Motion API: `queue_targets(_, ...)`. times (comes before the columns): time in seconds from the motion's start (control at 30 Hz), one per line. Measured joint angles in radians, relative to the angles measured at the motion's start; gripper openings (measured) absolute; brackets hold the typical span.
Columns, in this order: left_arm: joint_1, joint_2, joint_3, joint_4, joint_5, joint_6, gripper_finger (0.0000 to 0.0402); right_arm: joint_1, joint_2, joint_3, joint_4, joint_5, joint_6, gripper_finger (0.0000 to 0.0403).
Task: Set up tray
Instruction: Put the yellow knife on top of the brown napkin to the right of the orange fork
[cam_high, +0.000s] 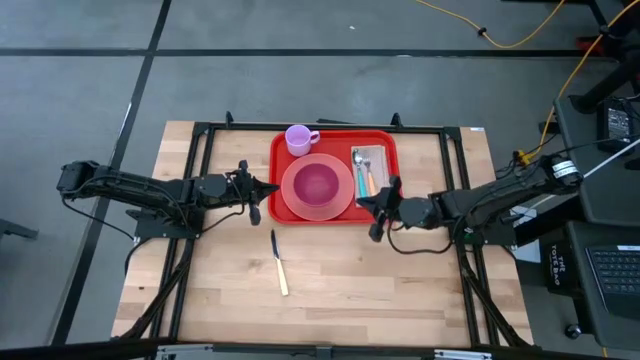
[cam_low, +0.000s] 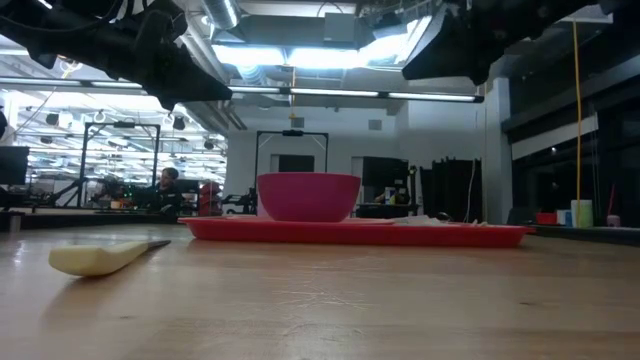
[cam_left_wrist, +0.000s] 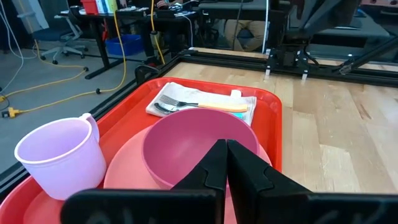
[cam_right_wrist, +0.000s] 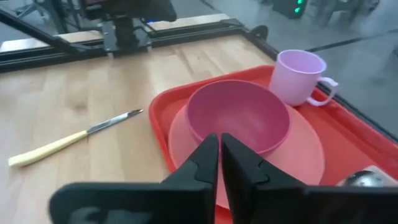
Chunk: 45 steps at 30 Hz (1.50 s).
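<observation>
Grippers (cam_high: 258, 190) beside tray (cam_high: 385, 140), wooden table (cam_high: 340, 280).

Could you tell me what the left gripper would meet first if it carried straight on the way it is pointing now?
Probably the tray: the left gripper, fingers shut, points at its near edge. If it travels above the low rim, the pink bowl on the plate comes first; height is hard to judge.
</observation>
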Motion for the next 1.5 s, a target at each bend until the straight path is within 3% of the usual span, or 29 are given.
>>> queue_targets(0.3, 0.000, 0.000, 0.000, 0.001, 0.000, 0.000, 0.0004, -0.002, 0.106, -0.002, 0.033, 0.054, 0.107, 0.0021)
queue_targets(0.47, 0.002, 0.000, 0.000, 0.004, 0.004, 0.044, 0.0004, -0.013, 0.218, -0.002, 0.123, 0.096, 0.040, 0.0009)
queue_targets(0.67, -0.015, 0.011, 0.062, -0.110, 0.232, 0.114, 0.0001, -0.053, 0.290, -0.002, 0.277, 0.062, -0.079, 0.0013)
queue_targets(0.77, -0.053, 0.047, 0.141, -0.263, 0.269, 0.170, 0.0001, -0.070, 0.292, -0.002, 0.318, 0.004, -0.103, 0.0016)
queue_targets(1.03, -0.188, 0.244, 0.396, -0.618, 0.237, 0.218, 0.0003, -0.077, 0.292, -0.002, 0.346, -0.023, -0.093, 0.0007)
queue_targets(1.17, -0.252, 0.340, 0.502, -0.801, 0.232, 0.272, 0.0004, -0.077, 0.292, -0.002, 0.354, -0.024, -0.013, 0.0020)
queue_targets(1.5, -0.371, 0.469, 0.526, -0.923, 0.119, 0.470, 0.0004, -0.050, 0.292, -0.002, 0.370, -0.024, 0.078, 0.0011)
